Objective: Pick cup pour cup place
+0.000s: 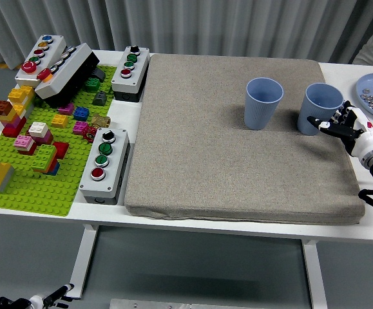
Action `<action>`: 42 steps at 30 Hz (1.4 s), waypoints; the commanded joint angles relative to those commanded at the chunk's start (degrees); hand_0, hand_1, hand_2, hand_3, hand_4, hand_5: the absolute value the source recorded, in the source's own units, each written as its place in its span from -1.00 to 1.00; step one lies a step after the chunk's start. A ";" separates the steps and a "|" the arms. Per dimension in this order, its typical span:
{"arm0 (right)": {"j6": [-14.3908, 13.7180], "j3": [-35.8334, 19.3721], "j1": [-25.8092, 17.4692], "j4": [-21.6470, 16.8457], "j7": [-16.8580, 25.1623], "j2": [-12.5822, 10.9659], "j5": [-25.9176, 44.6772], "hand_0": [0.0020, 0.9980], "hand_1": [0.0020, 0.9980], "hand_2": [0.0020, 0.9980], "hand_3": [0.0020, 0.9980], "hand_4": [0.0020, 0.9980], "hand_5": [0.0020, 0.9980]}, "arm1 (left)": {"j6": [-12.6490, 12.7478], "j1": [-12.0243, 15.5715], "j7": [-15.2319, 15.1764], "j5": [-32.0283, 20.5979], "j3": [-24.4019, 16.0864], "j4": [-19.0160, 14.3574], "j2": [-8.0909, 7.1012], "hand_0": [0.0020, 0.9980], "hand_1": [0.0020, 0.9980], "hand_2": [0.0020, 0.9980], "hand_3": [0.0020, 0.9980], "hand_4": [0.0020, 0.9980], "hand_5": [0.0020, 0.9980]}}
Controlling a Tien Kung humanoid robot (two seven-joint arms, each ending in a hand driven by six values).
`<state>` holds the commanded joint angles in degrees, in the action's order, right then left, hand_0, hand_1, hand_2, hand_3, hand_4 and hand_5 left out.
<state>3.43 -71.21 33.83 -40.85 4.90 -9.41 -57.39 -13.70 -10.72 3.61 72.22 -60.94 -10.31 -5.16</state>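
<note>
white tabletop [234,226] carries a grey mat [238,154]; both task items stand upright on its far right part. right blue cup [321,107] sits near the mat's right edge, left blue cup [263,102] beside it, apart. right robot hand [342,124], fingers spread, empty, just beside the right cup; contact cannot be confirmed. judged step: pick. next move calls for closing round the cup wall without tipping it.

No writing, label, brand, number or sign can be read anywhere. The button boxes [105,165] carry coloured buttons without legible marks, and the two blue cups [262,102] and the building bricks [39,132] are plain.
</note>
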 joint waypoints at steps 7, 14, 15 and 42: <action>0.04 0.47 0.94 0.59 0.04 0.39 -0.08 0.96 0.93 1.00 1.00 0.74 -0.39 | 0.05 0.05 -0.07 -0.25 0.17 0.00 -0.02 0.67 0.68 0.75 0.61 0.29 1.00; 0.00 0.72 1.45 0.77 -0.01 0.81 -0.24 0.96 0.93 1.00 1.00 0.74 -0.38 | 0.12 0.08 -0.12 -0.41 0.20 0.00 -0.04 0.67 0.68 0.75 0.61 0.29 1.00; 0.03 0.68 1.52 0.87 0.03 0.86 -0.20 0.96 0.93 1.00 1.00 0.74 -0.38 | 0.14 0.10 -0.15 -0.48 0.25 0.00 -0.06 0.67 0.68 0.75 0.61 0.29 1.00; -0.75 1.53 1.59 1.37 1.07 1.60 0.81 0.64 0.39 0.22 0.36 0.41 -0.87 | 0.24 0.52 -0.19 -1.00 0.28 0.00 -0.17 0.67 0.68 0.75 0.61 0.29 1.00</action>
<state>2.68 -69.68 35.43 -39.47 5.97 -7.81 -56.59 -13.47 -10.20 3.43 71.22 -60.66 -10.31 -5.34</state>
